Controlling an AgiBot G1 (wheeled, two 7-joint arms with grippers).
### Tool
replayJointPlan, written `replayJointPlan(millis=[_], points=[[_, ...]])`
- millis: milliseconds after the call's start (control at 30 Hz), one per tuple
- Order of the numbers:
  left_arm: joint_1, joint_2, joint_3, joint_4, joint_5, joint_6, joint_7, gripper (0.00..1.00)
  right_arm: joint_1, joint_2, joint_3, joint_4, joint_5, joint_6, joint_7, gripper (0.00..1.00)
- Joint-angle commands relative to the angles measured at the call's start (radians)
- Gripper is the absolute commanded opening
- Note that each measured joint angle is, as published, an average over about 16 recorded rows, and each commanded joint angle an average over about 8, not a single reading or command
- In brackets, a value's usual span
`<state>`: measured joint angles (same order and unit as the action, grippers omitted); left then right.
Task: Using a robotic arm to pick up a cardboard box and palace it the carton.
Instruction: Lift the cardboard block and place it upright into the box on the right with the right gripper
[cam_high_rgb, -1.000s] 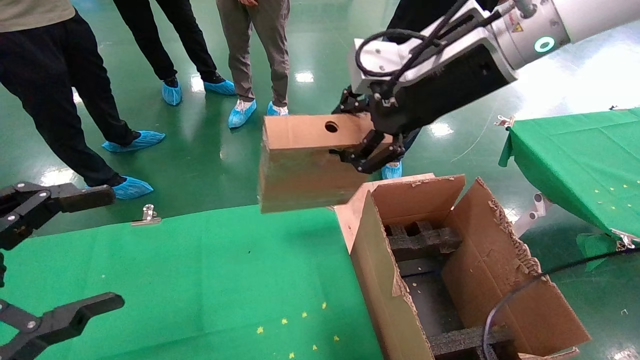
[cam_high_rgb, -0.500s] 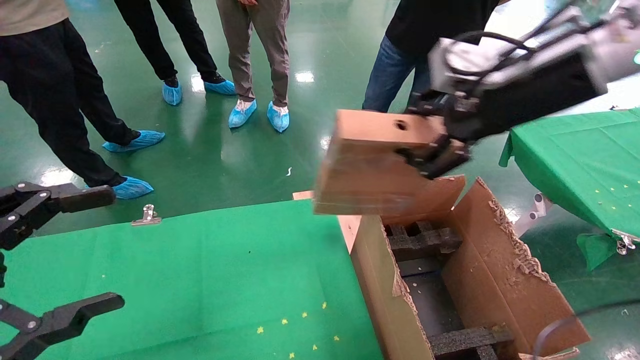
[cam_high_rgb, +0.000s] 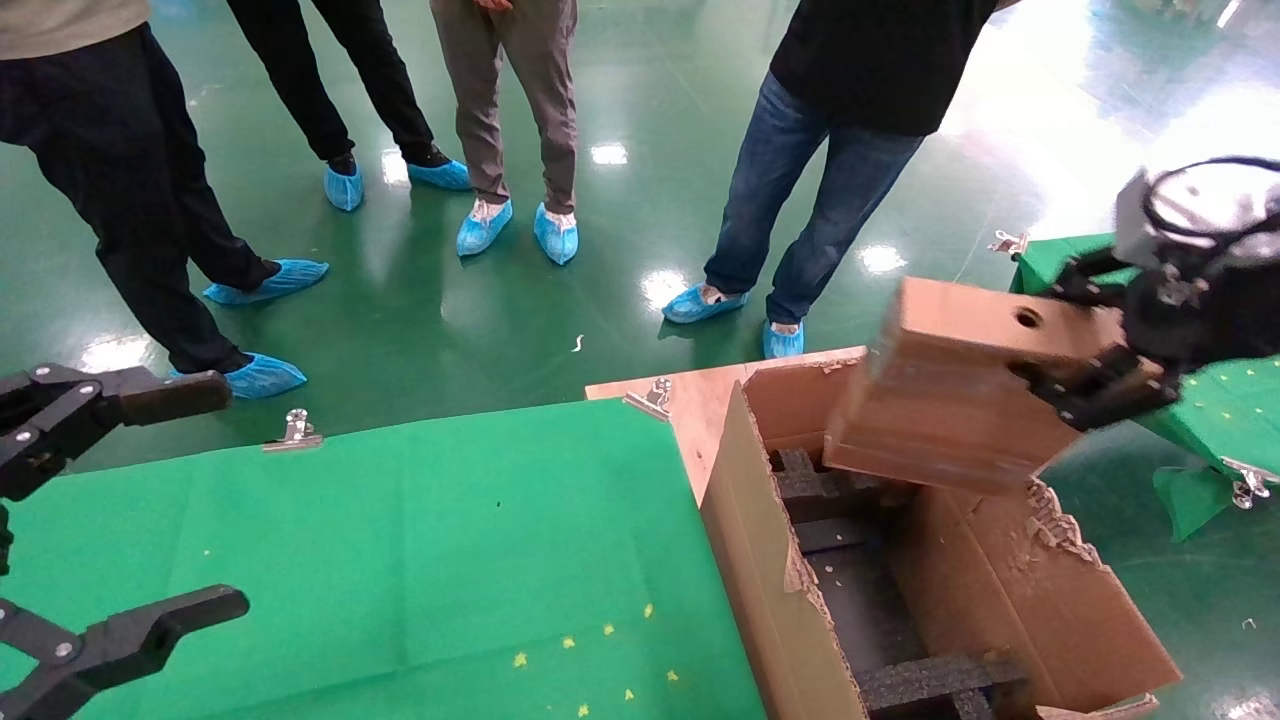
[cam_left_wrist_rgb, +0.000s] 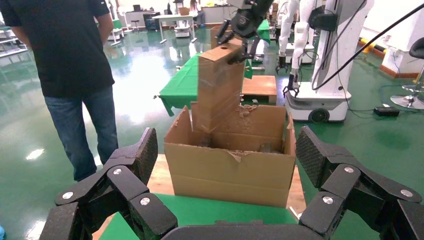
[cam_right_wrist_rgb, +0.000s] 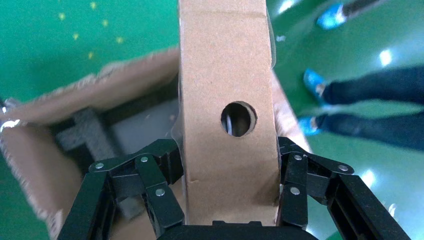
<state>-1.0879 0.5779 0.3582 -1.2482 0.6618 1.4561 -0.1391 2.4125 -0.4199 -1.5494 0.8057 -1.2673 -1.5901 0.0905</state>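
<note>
Right tool (cam_high_rgb: 1100, 375) grips cardboard box (cam_high_rgb: 950, 400) tight, mid-right, over carton (cam_high_rgb: 760, 580). Left tool (cam_high_rgb: 150, 500) wide open, lower left. Green surface (cam_high_rgb: 420, 540), ppl behind.

A robot test hall: glossy green floor (cam_high_rgb: 420, 300), bystanders in blue shoe covers (cam_high_rgb: 555, 232), another white robot (cam_left_wrist_rgb: 327, 55).

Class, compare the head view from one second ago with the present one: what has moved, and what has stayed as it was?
The right gripper, still shut on the cardboard box, has carried it rightward from above the green table's edge to above the open carton, tilted, its lower end at the carton's mouth. Nothing was released. The carton, table and open left gripper stayed put.
</note>
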Motion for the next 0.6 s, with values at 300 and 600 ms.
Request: replayJointPlan(millis=[300,600], points=[[0.000,0.000,0.000,0.000,0.000,0.000,0.000,1.00,0.013,0.070,-0.094,0.027,0.009,0.010,0.017,0.00],[0.000,0.000,0.000,0.000,0.000,0.000,0.000,1.00,0.007,0.067,-0.105,0.031,0.021,0.012,0.018,0.00]])
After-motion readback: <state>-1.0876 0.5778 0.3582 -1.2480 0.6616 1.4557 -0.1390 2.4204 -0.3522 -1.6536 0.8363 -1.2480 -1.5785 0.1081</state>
